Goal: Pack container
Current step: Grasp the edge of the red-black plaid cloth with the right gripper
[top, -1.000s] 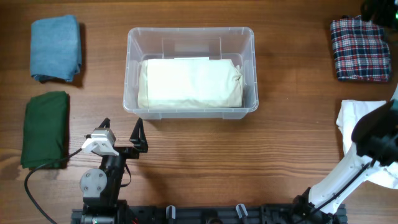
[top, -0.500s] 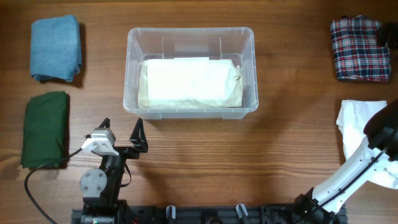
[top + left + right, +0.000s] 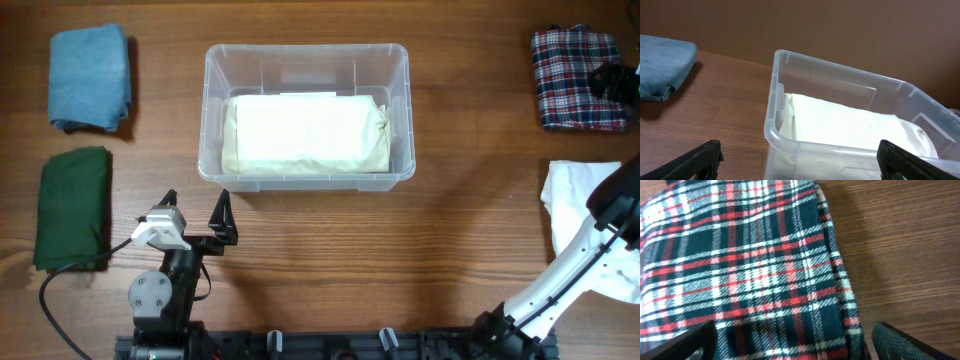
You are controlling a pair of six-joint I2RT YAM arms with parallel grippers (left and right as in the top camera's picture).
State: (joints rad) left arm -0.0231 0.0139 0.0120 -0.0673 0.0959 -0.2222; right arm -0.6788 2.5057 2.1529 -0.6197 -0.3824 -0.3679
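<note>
Tool (image 3: 792,339) on right has moved over plaid cloth (image 3: 740,270).

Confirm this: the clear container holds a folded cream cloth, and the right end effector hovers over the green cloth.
Not quite. The right end effector hovers over the plaid cloth, not the green cloth, as the right wrist view shows. The container does hold a folded cream cloth.

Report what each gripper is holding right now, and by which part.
Nothing is held. The left gripper is open, facing the container; the right gripper is open over the plaid cloth, jaws not closed on it.
</note>
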